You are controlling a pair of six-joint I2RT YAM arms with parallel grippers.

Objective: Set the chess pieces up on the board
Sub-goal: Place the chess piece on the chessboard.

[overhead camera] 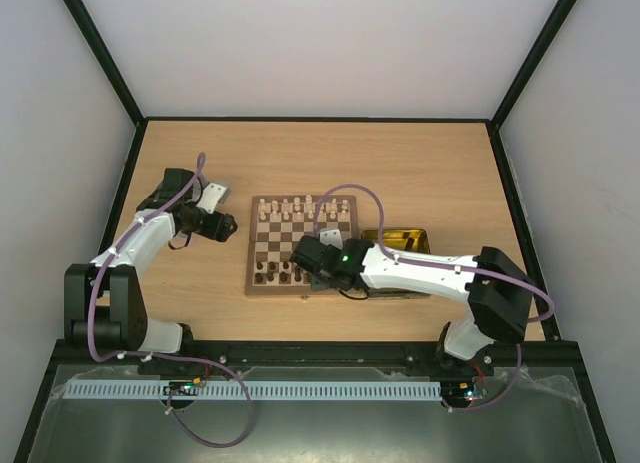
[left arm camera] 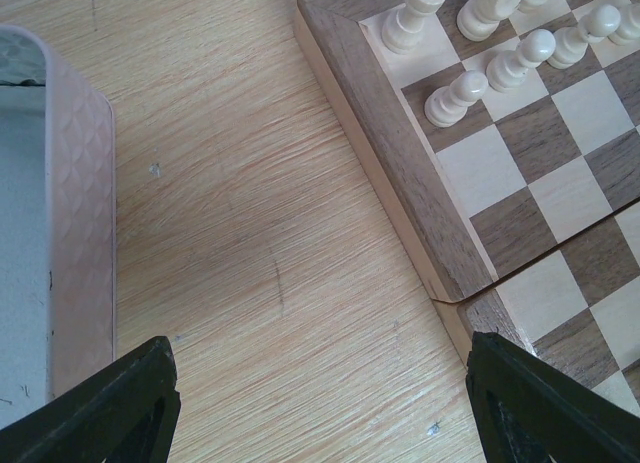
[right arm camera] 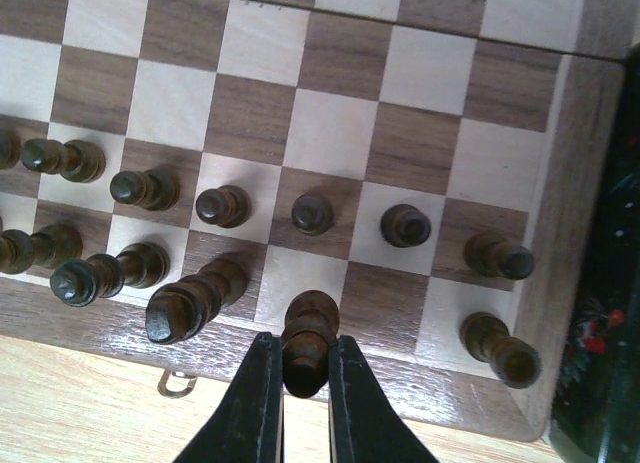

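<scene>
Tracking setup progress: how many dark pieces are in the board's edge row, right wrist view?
5: a corner piece at far right, a held piece in the right gripper, three neighbours leftward. The row's left end is cropped; more may hide.

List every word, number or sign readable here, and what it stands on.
None can be read.
The chessboard, the chess pieces and the silver lid carry no writing.
The tin beside the chessboard shows red marks, too blurred to tell whether they are letters.
</scene>
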